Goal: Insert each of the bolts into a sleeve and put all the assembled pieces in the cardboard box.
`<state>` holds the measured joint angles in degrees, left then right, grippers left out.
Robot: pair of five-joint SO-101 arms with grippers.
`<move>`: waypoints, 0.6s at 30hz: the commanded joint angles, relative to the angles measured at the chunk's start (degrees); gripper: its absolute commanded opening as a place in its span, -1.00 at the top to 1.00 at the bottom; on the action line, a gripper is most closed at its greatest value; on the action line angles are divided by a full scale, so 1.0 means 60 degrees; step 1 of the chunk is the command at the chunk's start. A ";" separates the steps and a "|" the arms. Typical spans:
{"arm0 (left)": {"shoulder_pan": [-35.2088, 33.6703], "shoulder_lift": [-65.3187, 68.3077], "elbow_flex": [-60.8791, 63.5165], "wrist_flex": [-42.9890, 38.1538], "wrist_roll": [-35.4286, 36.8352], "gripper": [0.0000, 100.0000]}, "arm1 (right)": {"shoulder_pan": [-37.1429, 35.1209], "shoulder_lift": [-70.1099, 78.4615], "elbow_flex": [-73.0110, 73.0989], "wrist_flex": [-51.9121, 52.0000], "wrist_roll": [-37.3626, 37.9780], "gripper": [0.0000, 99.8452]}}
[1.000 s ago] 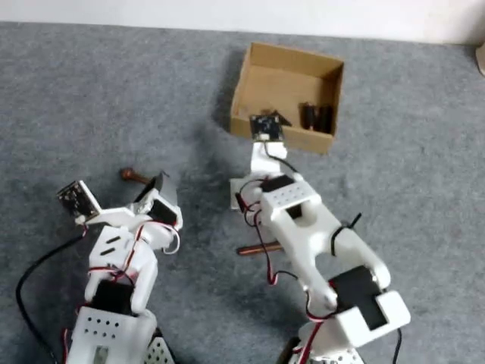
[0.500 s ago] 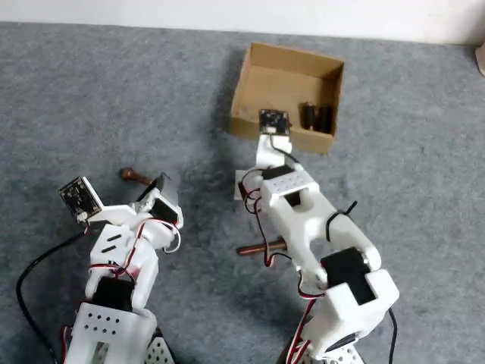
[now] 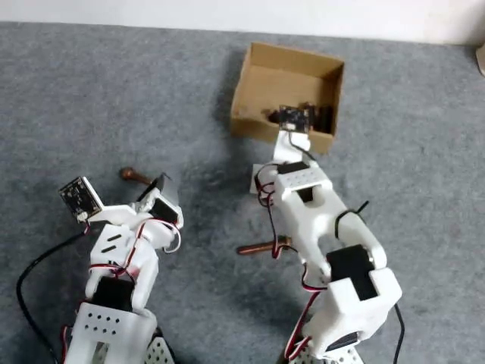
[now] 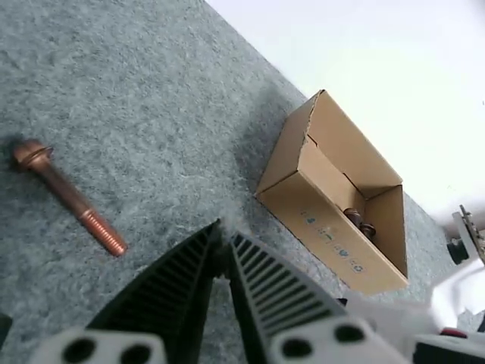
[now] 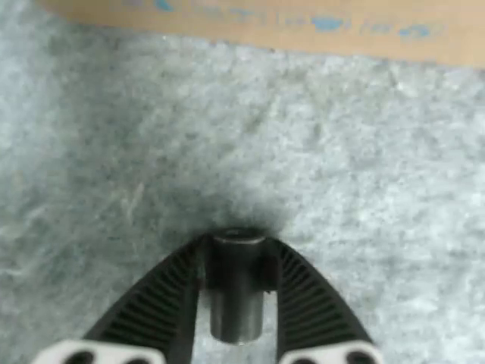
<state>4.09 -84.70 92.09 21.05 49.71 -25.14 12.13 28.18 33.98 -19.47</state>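
Meanwhile, the right gripper (image 5: 236, 249) clamped a dark sleeve (image 5: 235, 303) just short of the cardboard box (image 3: 246, 121). The left gripper (image 4: 226, 236), pinched shut and empty, hovered near a loose bolt (image 4: 68, 199). Released there, the sleeve risked landing unassembled.

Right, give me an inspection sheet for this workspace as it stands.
Surface: grey carpet.
Job's things: cardboard box upright, dark pieces inside; bolt lying by the left arm; second bolt lying beside the right arm; sleeve in the right gripper.
Clutter: nothing seen.
Grippers: left gripper shut, empty; right gripper shut on the sleeve, near the box's front wall.
Cables: black cable looping by the left arm's base; red wires on the arms.
Surroundings: pale strip beyond the carpet.
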 commanded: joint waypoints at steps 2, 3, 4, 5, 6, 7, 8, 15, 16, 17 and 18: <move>-0.0110 0.0022 -0.0491 -0.0220 -0.0015 0.98 | -0.0125 -0.0271 -0.0168 0.0051 -0.0073 0.99; -0.0110 0.0022 -0.0491 -0.0220 -0.0015 0.98 | -0.0125 -0.0491 -0.0168 0.0359 -0.0073 0.99; -0.0110 0.0022 -0.0491 -0.0220 -0.0015 0.98 | -0.0125 -0.0813 -0.0168 0.0667 -0.0059 0.99; -0.0095 0.0022 -0.0491 -0.0220 -0.0015 0.98 | -0.0125 -0.1223 -0.0168 0.0901 -0.0059 0.99; -0.0081 0.0022 -0.0491 -0.0220 -0.0015 0.98 | -0.0125 -0.1692 -0.0125 0.1106 -0.0059 0.99; -0.0066 0.0022 -0.0491 -0.0220 -0.0029 0.98 | -0.0095 -0.2205 0.0022 0.1267 -0.0044 0.99; -0.0037 0.0095 -0.0491 -0.0220 -0.0029 0.99 | 0.0022 -0.2762 0.0315 0.1370 -0.0044 0.99; 0.1707 0.0139 -0.1136 0.1128 -0.2212 0.99 | 0.1179 -0.7289 0.2821 0.1414 0.2095 0.99; 0.1883 0.0139 -0.1209 0.1333 -0.2388 0.99 | 0.1458 -0.7934 0.3201 0.1531 0.2374 0.99; 0.2029 0.0139 -0.1267 0.1495 -0.2637 0.99 | 0.1766 -0.8593 0.3597 0.1604 0.2535 0.99; 0.2190 0.0139 -0.1297 0.1597 -0.2945 0.99 | 0.2088 -0.9253 0.3963 0.1692 0.2681 0.99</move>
<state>14.02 -84.18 87.78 28.53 36.00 -17.67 -30.95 47.69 42.77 -7.52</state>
